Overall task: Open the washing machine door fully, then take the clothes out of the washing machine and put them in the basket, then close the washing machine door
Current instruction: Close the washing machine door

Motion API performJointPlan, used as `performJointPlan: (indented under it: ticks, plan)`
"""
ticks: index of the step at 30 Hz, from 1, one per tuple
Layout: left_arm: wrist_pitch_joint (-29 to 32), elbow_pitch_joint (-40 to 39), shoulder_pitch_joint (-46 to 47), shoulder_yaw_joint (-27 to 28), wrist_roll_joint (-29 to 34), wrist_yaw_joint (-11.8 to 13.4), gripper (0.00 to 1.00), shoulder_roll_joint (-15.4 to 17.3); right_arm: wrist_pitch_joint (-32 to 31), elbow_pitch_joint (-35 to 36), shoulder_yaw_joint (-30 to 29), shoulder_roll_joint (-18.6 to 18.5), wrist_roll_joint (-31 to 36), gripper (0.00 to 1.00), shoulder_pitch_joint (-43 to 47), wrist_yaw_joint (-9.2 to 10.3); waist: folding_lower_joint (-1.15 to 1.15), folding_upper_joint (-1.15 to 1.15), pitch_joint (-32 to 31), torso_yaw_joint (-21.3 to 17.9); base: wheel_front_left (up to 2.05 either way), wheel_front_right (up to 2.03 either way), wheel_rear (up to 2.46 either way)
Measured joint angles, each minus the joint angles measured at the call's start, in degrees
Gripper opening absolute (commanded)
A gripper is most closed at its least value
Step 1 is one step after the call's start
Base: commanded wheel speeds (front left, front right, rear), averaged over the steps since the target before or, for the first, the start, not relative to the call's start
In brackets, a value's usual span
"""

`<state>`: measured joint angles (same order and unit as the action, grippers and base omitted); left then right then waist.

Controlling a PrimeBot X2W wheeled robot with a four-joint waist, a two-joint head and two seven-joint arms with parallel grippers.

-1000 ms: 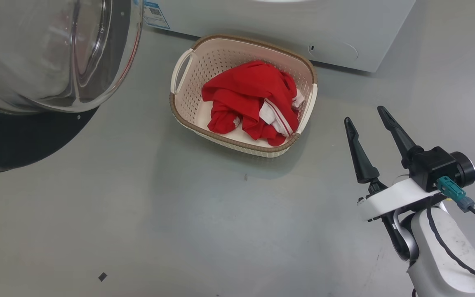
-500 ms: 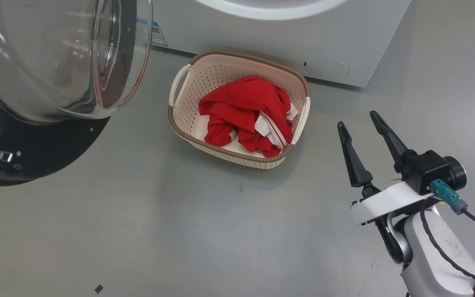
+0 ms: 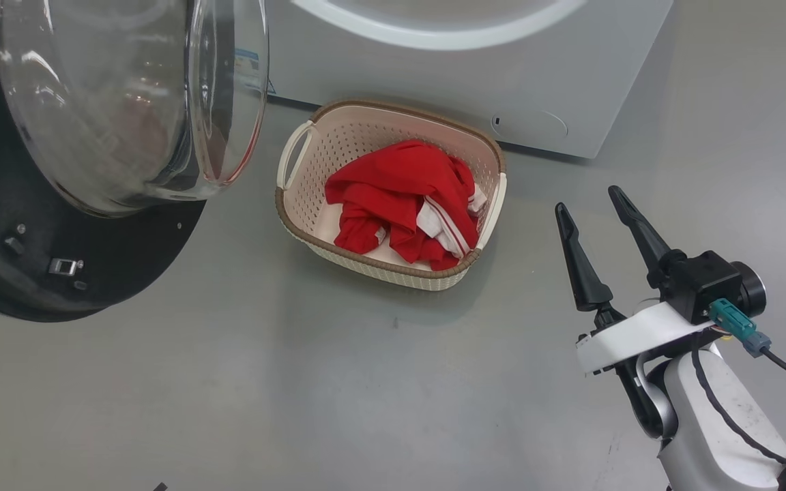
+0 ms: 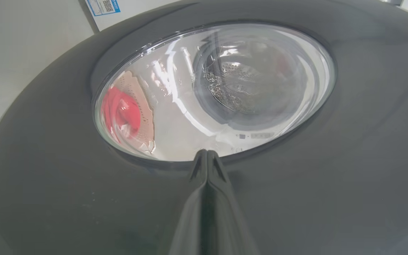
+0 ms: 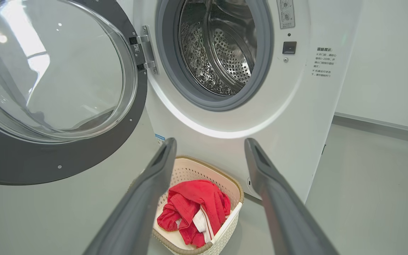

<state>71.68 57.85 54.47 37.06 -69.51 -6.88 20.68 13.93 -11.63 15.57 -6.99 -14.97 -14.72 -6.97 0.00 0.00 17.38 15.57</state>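
The washing machine door (image 3: 93,273) hangs open at the left, its glass bowl (image 3: 127,102) bulging toward the basket. My left gripper (image 4: 207,153) is shut with nothing in it, its tips against the door's outer face (image 4: 331,194) at the lower edge of the glass. The red and white clothes (image 3: 400,191) lie heaped in the cream basket (image 3: 366,136) on the floor before the washing machine (image 3: 434,82). My right gripper (image 3: 586,199) is open and empty, right of the basket and above the floor. In the right wrist view the steel drum (image 5: 221,46) has no garments in it.
Grey floor (image 3: 366,382) spreads in front of the basket. The door's hinge (image 5: 145,49) sits left of the mouth. A white wall (image 5: 384,53) runs right of the machine, and a blue sticker (image 4: 103,6) is on the machine's lower front.
The head camera has tilted up, so the basket sits lower in the picture. The door has swung rightward, closer to the basket and the machine. The right gripper stays open.
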Motion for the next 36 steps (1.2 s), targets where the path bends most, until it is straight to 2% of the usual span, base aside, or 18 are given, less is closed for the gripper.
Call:
performJointPlan:
  ticks: [10, 30, 36]
  plan:
    - [4.5, -3.2, -2.2, 0.1, -2.0, 0.0, 0.00, -3.1, 0.0, 0.0, -0.1, 0.4, -0.2, 1.00, 0.8, 0.00, 0.00, 0.00, -0.9, -0.4, 0.00, 0.00, 0.00]
    - [7.6, -11.4, -8.9, 1.2, -5.3, -0.1, 0.00, -9.0, 0.1, -0.1, -0.1, 1.3, -2.0, 1.00, 1.4, 0.00, 0.00, 0.00, -1.7, -1.0, 0.00, 0.00, 0.00]
    - [7.8, -13.9, -10.8, 1.5, -6.2, -0.1, 0.00, -9.6, 0.1, -0.1, 0.1, 1.3, -2.0, 1.00, 1.5, 0.00, 0.00, 0.00, -1.8, -1.0, 0.00, 0.00, 0.00]
